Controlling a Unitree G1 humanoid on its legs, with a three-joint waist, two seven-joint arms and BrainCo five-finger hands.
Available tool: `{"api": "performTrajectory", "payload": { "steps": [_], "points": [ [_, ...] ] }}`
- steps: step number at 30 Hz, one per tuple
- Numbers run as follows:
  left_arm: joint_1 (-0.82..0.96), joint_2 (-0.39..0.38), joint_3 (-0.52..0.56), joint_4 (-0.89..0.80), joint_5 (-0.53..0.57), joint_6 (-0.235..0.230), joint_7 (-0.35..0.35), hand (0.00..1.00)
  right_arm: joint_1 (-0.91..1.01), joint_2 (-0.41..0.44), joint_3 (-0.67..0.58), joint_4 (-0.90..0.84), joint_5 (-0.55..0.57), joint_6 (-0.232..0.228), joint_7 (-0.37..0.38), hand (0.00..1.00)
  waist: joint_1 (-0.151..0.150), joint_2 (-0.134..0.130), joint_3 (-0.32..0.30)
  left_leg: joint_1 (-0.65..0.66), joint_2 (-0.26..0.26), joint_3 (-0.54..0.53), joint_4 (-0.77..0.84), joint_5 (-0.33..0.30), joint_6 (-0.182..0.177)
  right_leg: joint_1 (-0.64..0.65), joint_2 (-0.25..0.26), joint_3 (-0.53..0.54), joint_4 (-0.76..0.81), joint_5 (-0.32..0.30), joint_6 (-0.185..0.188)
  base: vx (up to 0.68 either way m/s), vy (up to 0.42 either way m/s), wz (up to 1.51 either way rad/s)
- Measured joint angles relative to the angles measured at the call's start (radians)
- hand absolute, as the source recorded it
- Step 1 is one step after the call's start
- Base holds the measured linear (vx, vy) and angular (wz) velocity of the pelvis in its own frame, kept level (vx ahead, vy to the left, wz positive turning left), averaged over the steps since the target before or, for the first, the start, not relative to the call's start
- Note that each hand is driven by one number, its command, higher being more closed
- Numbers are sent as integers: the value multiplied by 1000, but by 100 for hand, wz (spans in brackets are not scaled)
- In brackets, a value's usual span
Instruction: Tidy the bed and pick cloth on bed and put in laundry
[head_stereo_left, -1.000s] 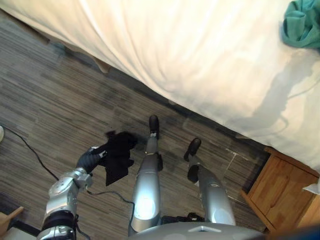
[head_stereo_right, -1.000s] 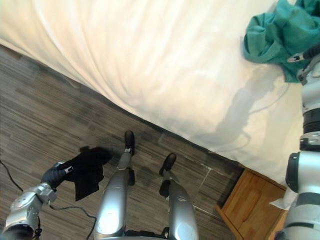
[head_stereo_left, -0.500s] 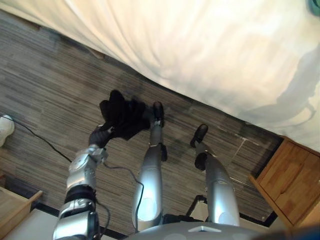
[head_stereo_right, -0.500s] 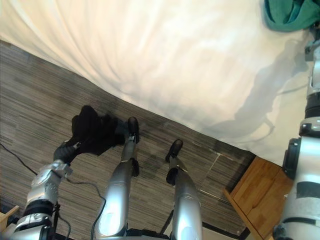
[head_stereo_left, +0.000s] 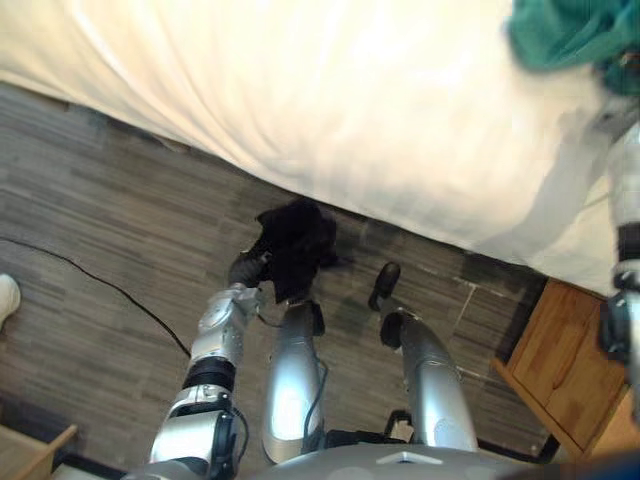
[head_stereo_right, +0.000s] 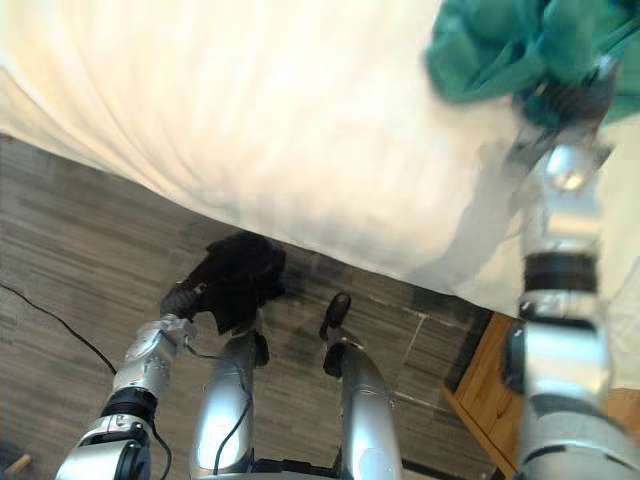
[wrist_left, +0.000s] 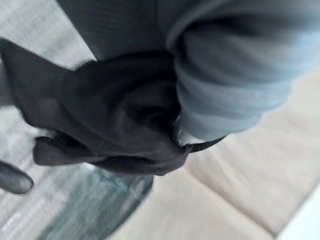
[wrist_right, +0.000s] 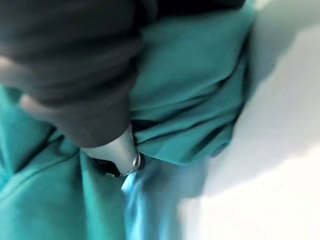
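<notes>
A teal cloth lies bunched on the white bed.

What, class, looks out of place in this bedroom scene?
A crumpled teal cloth lies bunched on the otherwise smooth white bed, off to the robot's right, with the right hand at it. A black cloth hangs bunched in the left hand above the floor beside the bed.

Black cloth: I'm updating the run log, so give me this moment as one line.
left hand: shut on black cloth, above floor by bed | right hand: at teal cloth on bed, grip unclear
</notes>
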Motion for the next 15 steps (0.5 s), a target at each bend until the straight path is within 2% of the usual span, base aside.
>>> {"api": "performTrajectory", "payload": {
  "steps": [3,4,6,9,11,15],
  "points": [
    [36,-6,-9,-2,-6,33,35,100,148,134,-64,-76,21,-69,32,100,-16,-13,-7,75,-11,35,-13,-19,0,58,-1,30,-16,-4,9,89,-14,-28],
    [61,-5,-32,-5,-8,51,59,100,225,191,-75,-107,20,-98,49,100,-30,-15,-8,119,-15,51,-13,-28,0,104,-2,40,-31,-3,12,115,-12,-27],
    [100,-8,-45,-7,-9,70,83,100,327,263,-74,-149,20,-121,77,100,-55,-21,-16,179,-22,71,-13,-44,-1,161,-6,52,-52,0,18,107,-7,-27],
    [161,-13,-86,-4,-2,90,91,100,477,353,-74,-172,22,-151,136,100,-93,-29,-77,239,-30,108,-14,-69,-1,222,-9,81,-92,8,30,123,15,-29],
    [203,-36,-111,4,-2,106,90,100,591,406,-77,-172,34,-165,212,100,-118,-26,-123,306,-45,124,-14,-82,-4,292,-20,95,-120,11,43,121,29,-18],
    [285,-77,-121,4,-16,120,89,100,763,473,-76,-146,39,-176,291,100,-152,-3,-240,380,-67,135,-16,-95,-15,391,-37,99,-178,16,62,108,22,-5]
  ]
}}
